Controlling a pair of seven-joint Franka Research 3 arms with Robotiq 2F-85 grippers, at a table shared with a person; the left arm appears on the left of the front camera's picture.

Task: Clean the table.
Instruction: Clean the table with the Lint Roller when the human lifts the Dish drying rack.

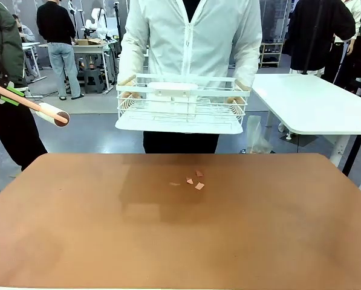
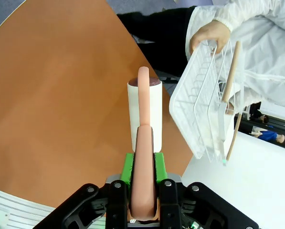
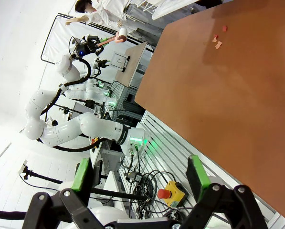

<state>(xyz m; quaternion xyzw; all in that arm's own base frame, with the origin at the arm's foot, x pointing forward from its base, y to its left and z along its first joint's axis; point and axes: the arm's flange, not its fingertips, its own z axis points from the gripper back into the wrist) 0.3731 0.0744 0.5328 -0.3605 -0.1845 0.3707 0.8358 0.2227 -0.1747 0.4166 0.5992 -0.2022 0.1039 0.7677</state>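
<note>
The brown counter [image 1: 180, 241] carries a few scraps [image 1: 193, 180] (pinkish); left claw [image 2: 143, 165] clamps a lint roller [image 2: 154, 109], right claw [image 3: 140, 172] stands open.

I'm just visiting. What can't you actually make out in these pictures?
- Front view: the scraps on the table are too small to tell their material.
- Front view: the left gripper is cut off by the left edge.
- Front view: the basket partly covers the person's hand.
- Left wrist view: the roller hides the table under it.
</note>
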